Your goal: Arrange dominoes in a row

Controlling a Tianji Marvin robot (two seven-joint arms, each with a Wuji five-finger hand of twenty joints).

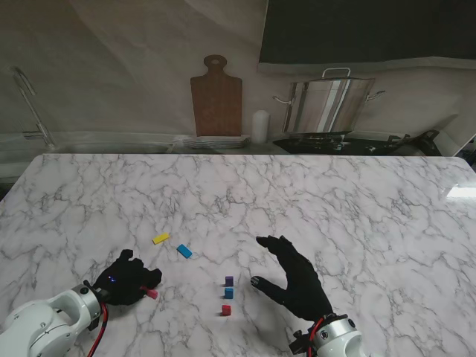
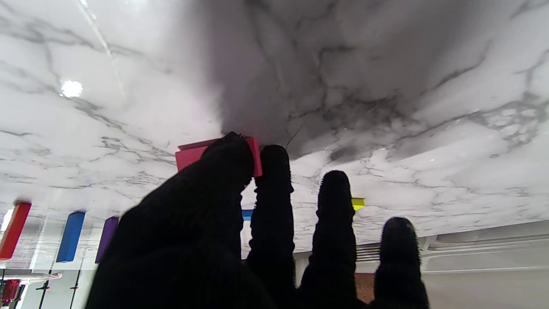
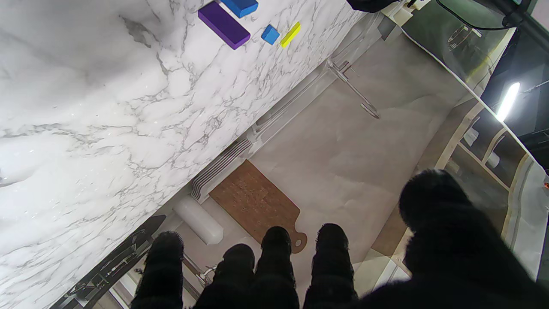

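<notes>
Centrally, near the front edge of the marble table [image 1: 312, 193], three dominoes are seen standing in a short line running away from the stand: red [image 1: 226, 309] nearest, blue [image 1: 228, 292] next, purple [image 1: 229, 280] farthest, each just apart from its neighbour. The same three are shown upright in the left wrist view: red [image 2: 14, 230], blue [image 2: 70, 236], purple [image 2: 107, 238].

To the left of this line, two more dominoes are shown lying flat: a light-blue one [image 1: 184, 251] and, farther left and farther away, a yellow one [image 1: 161, 238], near each other but not touching.

The left hand [image 1: 128, 279] is held low over the table, left of the line. A pink domino [image 1: 152, 294] is pinched at its fingertips; in the wrist view the pink domino [image 2: 192, 155] is seen clamped between thumb and first finger.

The right hand [image 1: 297, 279] is held to the right of the line, with fingers spread apart and nothing between them, thumb pointing toward the line.

Behind the table, a cutting board [image 1: 216, 97] and a steel pot [image 1: 327, 104] are visible.
</notes>
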